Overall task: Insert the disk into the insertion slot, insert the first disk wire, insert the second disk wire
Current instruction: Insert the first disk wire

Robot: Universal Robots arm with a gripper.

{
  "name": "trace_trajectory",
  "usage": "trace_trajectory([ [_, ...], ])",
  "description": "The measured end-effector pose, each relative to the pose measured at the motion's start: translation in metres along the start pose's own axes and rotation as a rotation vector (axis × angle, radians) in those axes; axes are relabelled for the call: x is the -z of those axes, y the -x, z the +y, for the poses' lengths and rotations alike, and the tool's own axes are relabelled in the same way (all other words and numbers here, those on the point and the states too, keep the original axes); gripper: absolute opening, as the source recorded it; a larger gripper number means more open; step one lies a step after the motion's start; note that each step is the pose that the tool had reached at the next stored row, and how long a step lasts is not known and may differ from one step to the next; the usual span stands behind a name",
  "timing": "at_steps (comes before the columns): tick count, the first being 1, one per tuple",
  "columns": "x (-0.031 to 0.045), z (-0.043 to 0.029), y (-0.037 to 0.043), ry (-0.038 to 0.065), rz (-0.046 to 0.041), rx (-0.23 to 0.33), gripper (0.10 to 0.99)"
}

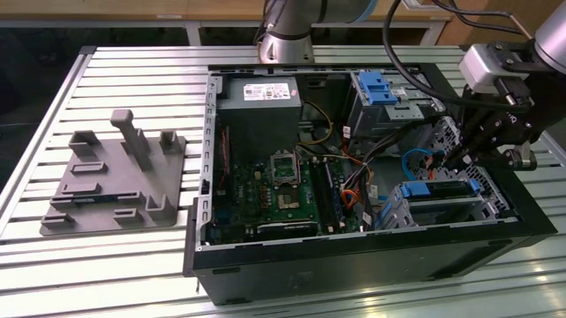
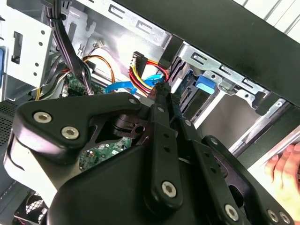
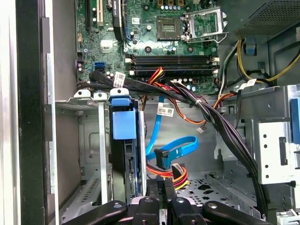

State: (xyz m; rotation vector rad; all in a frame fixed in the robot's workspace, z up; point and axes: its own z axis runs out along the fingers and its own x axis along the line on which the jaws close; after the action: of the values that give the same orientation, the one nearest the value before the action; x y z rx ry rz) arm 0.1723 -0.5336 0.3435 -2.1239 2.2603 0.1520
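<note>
The disk [image 1: 438, 189], silver in a bright blue carrier, sits inside the insertion slot [image 1: 484, 199], a perforated metal cage at the case's front corner on the exterior view's right. The first wrist view shows the disk [image 3: 124, 124] edge-on in the insertion slot [image 3: 93, 101]. My gripper [image 1: 452, 159] reaches down into the case beside the cage. Its fingertips [image 3: 154, 190] stand close together, empty, near the black plug of the blue disk wire [image 3: 176, 145]. A red-yellow-black disk wire [image 3: 177, 174] lies loose just behind. In the second wrist view my gripper [image 2: 164, 91] points at the disk's blue tab [image 2: 205, 84].
A motherboard [image 1: 274, 192] and power supply [image 1: 261, 93] fill the case. A grey bay with a blue latch [image 1: 376, 89] stands at the back. A thick black cable bundle [image 3: 211, 117] crosses near the cage. A person's hand [image 2: 286, 171] rests outside the case. A grey fixture [image 1: 115, 179] lies on the table.
</note>
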Motion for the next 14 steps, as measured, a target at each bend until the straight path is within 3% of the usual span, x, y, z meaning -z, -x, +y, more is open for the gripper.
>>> trace_trajectory([
  [2,0.0000,0.0000,0.0015,-0.001,0.0097,0.000,0.165],
  [5,-0.0007,0.0004,0.0073,-0.003,0.0439,-0.002,0.165],
  [6,-0.0008,0.0005,0.0077,-0.003,0.0483,-0.002,0.165],
  [14,-0.0007,0.0003,0.0069,-0.003,0.0489,-0.002,0.165],
])
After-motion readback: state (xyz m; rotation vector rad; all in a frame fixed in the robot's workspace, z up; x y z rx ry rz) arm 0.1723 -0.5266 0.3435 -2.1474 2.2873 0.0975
